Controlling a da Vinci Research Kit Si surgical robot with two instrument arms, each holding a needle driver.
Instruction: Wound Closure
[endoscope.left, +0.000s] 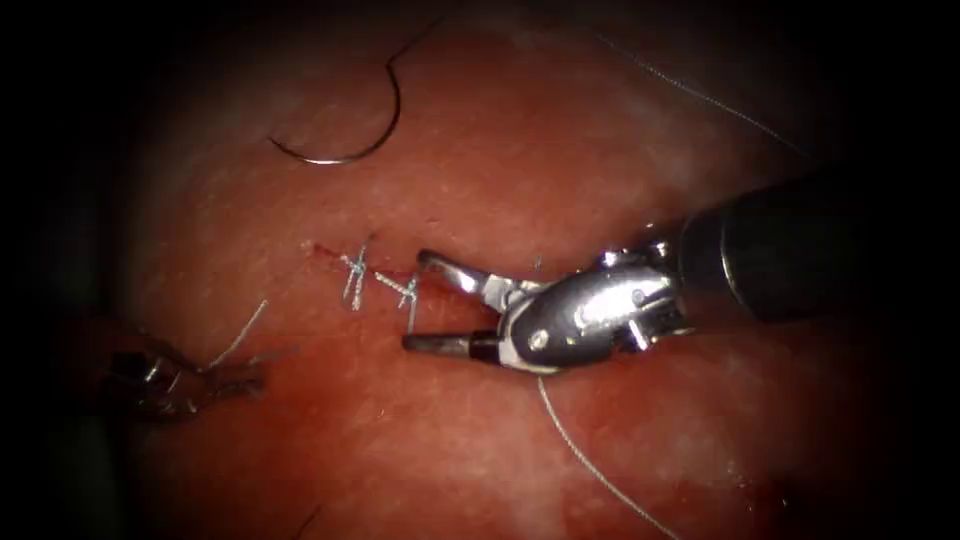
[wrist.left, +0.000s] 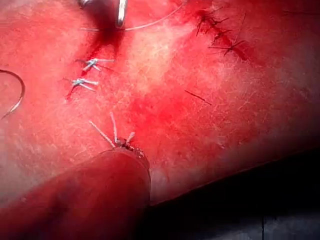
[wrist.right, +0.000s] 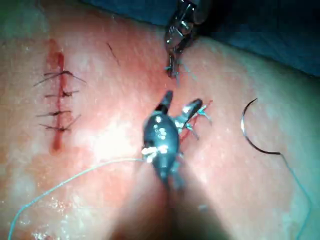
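So your right tool (endoscope.left: 412, 300) has its jaws spread wide, holding nothing, tips sitting right at the two tied stitches (endoscope.left: 380, 285) on the cut (endoscope.left: 330, 255), and one knot tail looks like it runs between the tips. Your left tool (endoscope.left: 225, 380) is down toward the left edge of the tissue (endoscope.left: 600, 150), left of the cut, pinched on a short cut end of thread (endoscope.left: 240, 335), though it's murky over there, so I'd call that probable rather than certain. The needle (endoscope.left: 345, 150) isn't in the tissue at all: it's lying loose on the surface toward the far edge, well apart from both tools, with the thread (endoscope.left: 600, 470) trailing from under your right tool toward the near edge. Stuff that could bite you, in my opinion: if those open tips dip or close a bit off, you nick the knot itself instead of a tail and the stitch lets go. The slack thread under the right shaft could also snag the wrist and drag the loose needle across the tissue.
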